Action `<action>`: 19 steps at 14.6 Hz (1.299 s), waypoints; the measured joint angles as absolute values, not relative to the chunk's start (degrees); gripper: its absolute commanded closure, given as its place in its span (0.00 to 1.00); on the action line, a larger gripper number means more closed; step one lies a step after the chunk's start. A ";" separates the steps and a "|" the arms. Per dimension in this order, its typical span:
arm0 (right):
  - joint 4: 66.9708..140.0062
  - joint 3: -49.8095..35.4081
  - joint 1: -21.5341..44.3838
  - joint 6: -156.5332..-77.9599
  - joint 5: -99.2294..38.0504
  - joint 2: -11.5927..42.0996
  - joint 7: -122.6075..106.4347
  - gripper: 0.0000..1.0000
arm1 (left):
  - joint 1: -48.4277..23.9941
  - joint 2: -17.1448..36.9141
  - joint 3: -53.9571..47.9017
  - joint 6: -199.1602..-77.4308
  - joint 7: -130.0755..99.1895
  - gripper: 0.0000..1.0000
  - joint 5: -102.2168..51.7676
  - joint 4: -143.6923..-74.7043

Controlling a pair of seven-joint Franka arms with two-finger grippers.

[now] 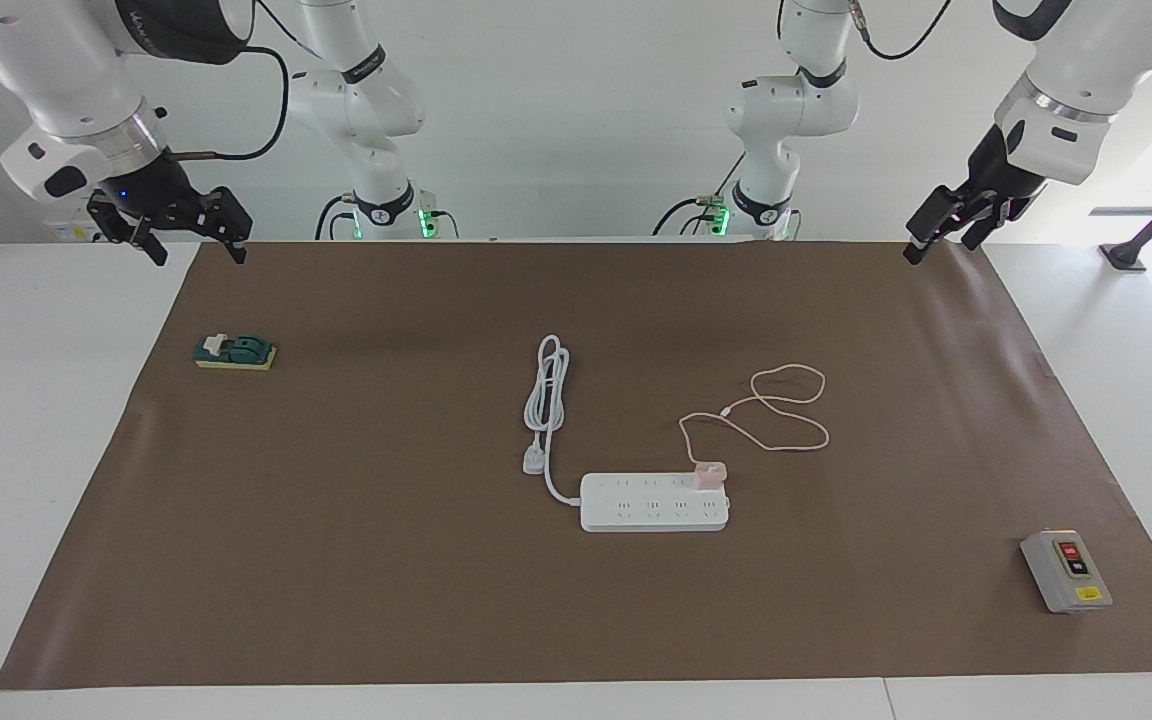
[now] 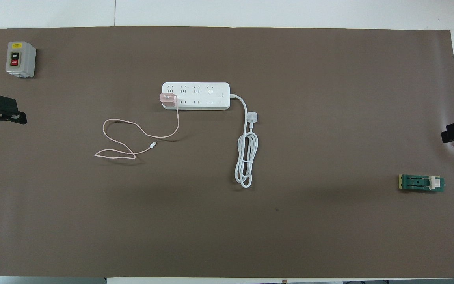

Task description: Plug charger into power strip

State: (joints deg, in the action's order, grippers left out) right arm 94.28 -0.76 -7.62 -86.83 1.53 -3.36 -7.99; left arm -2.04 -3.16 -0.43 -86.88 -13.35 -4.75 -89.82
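From the facing view we see the charger [image 1: 709, 474] seated on the power strip [image 1: 653, 502], at the strip's end toward the left arm and in the row of sockets nearer the robots. Its thin pink cable [image 1: 774, 410] loops loose on the brown mat [image 1: 356, 560], nearer the robots than the strip. We judge the plugging done, though we cannot tell how deep the prongs sit. The left gripper [image 1: 929, 235] hangs over the mat's side edge at its own end of the desk, fingers parted and holding nothing. The right gripper [image 1: 194, 235] hangs over the opposite side edge, fingers spread wide and empty. A grey switch box [image 1: 1065, 571] and a small green part [image 1: 234, 352] lie well apart from the strip.

From the overhead view we find the charger [image 2: 168, 99] covering an end socket of the power strip [image 2: 196, 96], while the strip's own white cord [image 2: 246, 157] lies coiled and unplugged. Only the edges of both grippers show. Nothing seems left but for the arms to clear away.
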 measured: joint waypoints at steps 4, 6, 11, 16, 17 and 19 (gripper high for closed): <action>94.28 -0.76 -7.62 -86.83 1.53 -3.36 -7.99 0.00 | -2.07 -3.62 -1.48 -84.94 -4.08 0.00 0.08 -90.11; 94.28 -0.78 -7.62 -86.83 1.53 -3.36 -7.99 0.00 | -2.11 -3.67 -2.19 -84.95 -2.87 0.00 1.56 -90.24; 94.28 -0.88 -7.62 -86.83 1.53 -3.36 -7.99 0.00 | -2.35 -3.90 -2.45 -85.03 -3.86 0.00 1.01 -90.25; 94.28 -0.89 -7.62 -86.83 1.53 -3.36 -7.99 0.00 | -2.60 -3.90 -2.45 -84.89 -6.12 0.00 0.27 -90.38; 94.28 -0.90 -7.62 -86.83 1.53 -3.36 -7.99 0.00 | -2.63 -3.90 -2.45 -84.85 -6.15 0.00 0.23 -90.46; 94.28 -0.91 -7.62 -86.83 1.53 -3.36 -7.99 0.00 | -2.72 -3.90 -2.47 -84.81 -6.16 0.00 0.18 -90.56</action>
